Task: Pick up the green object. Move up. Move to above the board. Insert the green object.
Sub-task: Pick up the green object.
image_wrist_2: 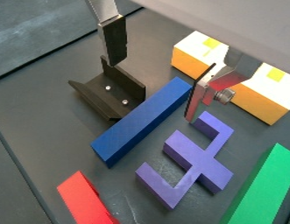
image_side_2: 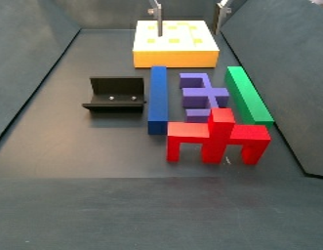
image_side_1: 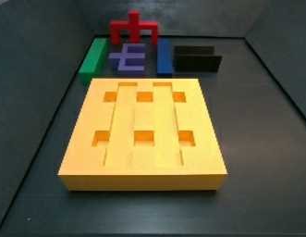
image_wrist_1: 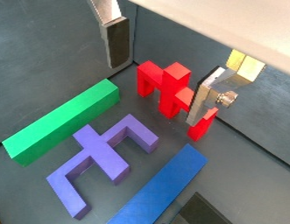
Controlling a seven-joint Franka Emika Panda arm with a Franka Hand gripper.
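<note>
Plainly the long, narrow green rectangular bar, the green object [image_wrist_1: 65, 118], has not been picked up yet: it lies flat on the dark floor at the outer edge of the row of pieces, just beside the purple E-shaped block [image_wrist_1: 102, 157], with nothing touching it. In a side view it [image_side_2: 249, 92] runs lengthwise away from the large orange-yellow slab with grooves and square holes, the board [image_side_2: 176, 41], near it but apart.

The gripper [image_wrist_1: 159, 66] hangs above the pieces with its two silver plate fingers [image_wrist_1: 116, 39] spread wide and nothing between them (below the gap are the purple block and the blue bar). So the first step, the pick-up, is the one in hand, and I judge it barely begun. The next move calls for shifting sideways over the green bar, with the jaws already lined up across its narrow width, then descending and closing; the purple block's closeness leaves little room on that side.

Outward from there: a long blue bar [image_wrist_2: 145, 121] lies beside the purple block, a red branching block [image_side_2: 219, 137] stands just off the row, and the fixture [image_wrist_2: 109, 91], a dark L-shaped bracket, sits beyond the blue bar. The floor is a matte dark grey sheet, enclosed by dark walls.
</note>
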